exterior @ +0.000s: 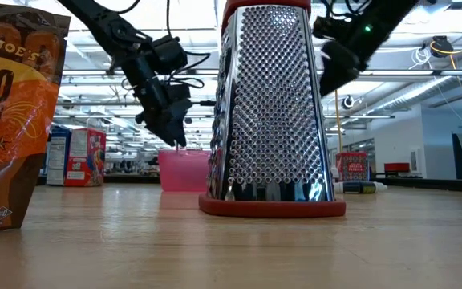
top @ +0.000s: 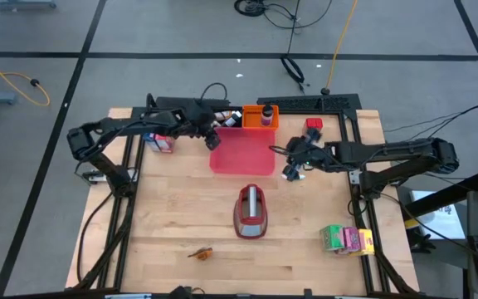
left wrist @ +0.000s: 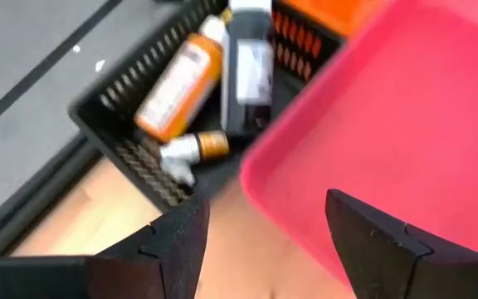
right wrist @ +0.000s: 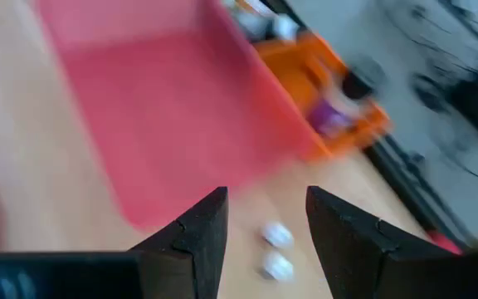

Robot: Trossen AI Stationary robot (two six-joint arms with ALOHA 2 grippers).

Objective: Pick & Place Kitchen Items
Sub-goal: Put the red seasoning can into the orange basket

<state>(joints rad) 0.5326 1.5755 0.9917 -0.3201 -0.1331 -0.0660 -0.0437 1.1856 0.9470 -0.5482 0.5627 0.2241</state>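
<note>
Over the table's far half, both arms sat near the pink tray (top: 241, 158): left gripper (top: 212, 138) hovered at the tray's far-left corner, fingers spread and empty, with a black basket (left wrist: 152, 158) of bottles just beyond; right gripper (top: 293, 166) hung just off the tray's right edge, fingers also spread and empty, straddling two tiny white bottles (right wrist: 275, 249) on the wood below. Those bottles looked light, rigid and round, so likely to roll or squirt out of a pinch; best taken across the body, one at a time, since they lay nearly touching. Blue-red-white carton (top: 161, 143) stood by the left arm; thin card, would crush if squeezed hard, so grip the flat sides. Red carton (top: 313, 124) sat near the far right corner, and the green, pink and yellow cartons (top: 345, 239) were packed together at the near right edge, little finger room between them. Orange-brown seasoning pouch stood alone near the front, plenty of open wood around it. Grater (top: 252, 211) stood mid-table, a thing to swing around.
</note>
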